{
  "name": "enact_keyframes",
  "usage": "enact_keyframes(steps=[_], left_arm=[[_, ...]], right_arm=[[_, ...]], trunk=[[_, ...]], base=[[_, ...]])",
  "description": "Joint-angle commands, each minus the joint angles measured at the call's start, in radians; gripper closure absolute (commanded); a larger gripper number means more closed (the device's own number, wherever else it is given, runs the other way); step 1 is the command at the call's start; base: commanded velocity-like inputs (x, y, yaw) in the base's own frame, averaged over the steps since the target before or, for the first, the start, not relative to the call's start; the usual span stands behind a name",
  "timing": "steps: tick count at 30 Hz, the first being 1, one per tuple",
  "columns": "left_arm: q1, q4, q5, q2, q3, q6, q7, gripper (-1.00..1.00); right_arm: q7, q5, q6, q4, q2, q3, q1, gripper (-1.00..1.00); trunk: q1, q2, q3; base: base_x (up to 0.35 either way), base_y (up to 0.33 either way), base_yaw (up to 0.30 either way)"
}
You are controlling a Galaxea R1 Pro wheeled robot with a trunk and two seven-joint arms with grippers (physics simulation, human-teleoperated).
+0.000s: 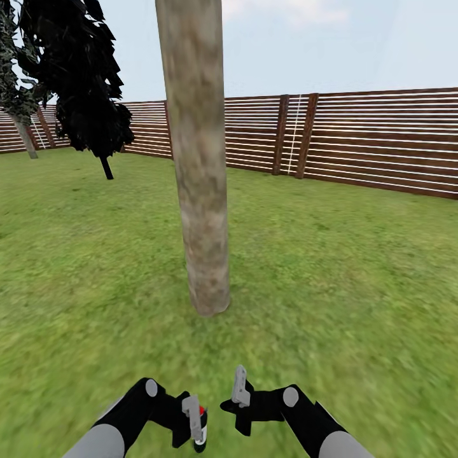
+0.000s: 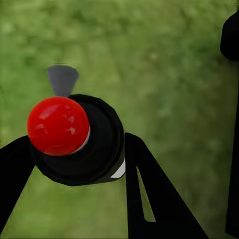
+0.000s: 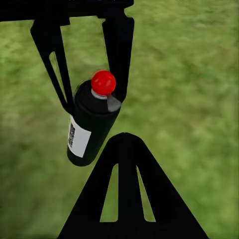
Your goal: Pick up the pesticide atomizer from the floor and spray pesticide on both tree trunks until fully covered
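A mottled tan-grey tree trunk [image 1: 200,191] stands straight on the lawn, directly ahead of both arms. My left gripper [image 1: 194,421] is low in the head view, shut on the pesticide atomizer [image 1: 201,425], a dark cylinder with a red dot on its cap. In the left wrist view the atomizer [image 2: 92,149] sits between the two black fingers [image 2: 149,199]. The right wrist view shows the atomizer [image 3: 92,124] held over grass by the left gripper [image 3: 89,92]. My right gripper [image 1: 240,385] [image 3: 124,139] is beside it, fingers together and holding nothing. A second pale trunk [image 1: 25,138] stands far left.
A near-black cone-shaped tree [image 1: 83,76] stands back left. A brown slat fence [image 1: 369,140] closes the lawn [image 1: 356,273] behind the trunk. Grass spreads on both sides of the trunk.
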Motion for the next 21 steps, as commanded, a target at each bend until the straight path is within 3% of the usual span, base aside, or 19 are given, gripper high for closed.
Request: enact_keyframes(steps=[1, 8, 16, 21], left_arm=[[-0.001, -0.001, 0.000, -0.003, 0.000, 0.000, 0.000, 1.00], [0.001, -0.004, 0.001, -0.007, 0.001, -0.001, -0.001, 1.00], [0.003, -0.001, 0.002, -0.039, 0.001, -0.005, -0.001, 1.00], [0.003, 0.001, 0.003, -0.044, 0.001, -0.009, -0.001, 1.00]], right_arm=[[0.000, 0.000, 0.000, 0.000, 0.000, 0.000, 0.000, 1.00], [0.000, 0.000, -0.001, 0.000, 0.000, 0.000, 0.000, 1.00], [0.000, 0.000, -0.002, -0.001, 0.000, 0.000, 0.000, 1.00], [0.000, 0.000, -0.002, -0.001, 0.001, 0.000, 0.000, 1.00]], trunk=[[0.000, 0.000, 0.000], [0.000, 0.000, 0.000], [0.000, 0.000, 0.000], [0.000, 0.000, 0.000]], base=[[0.000, 0.000, 0.000], [0.000, 0.000, 0.000], [0.000, 0.000, 0.000], [0.000, 0.000, 0.000]])
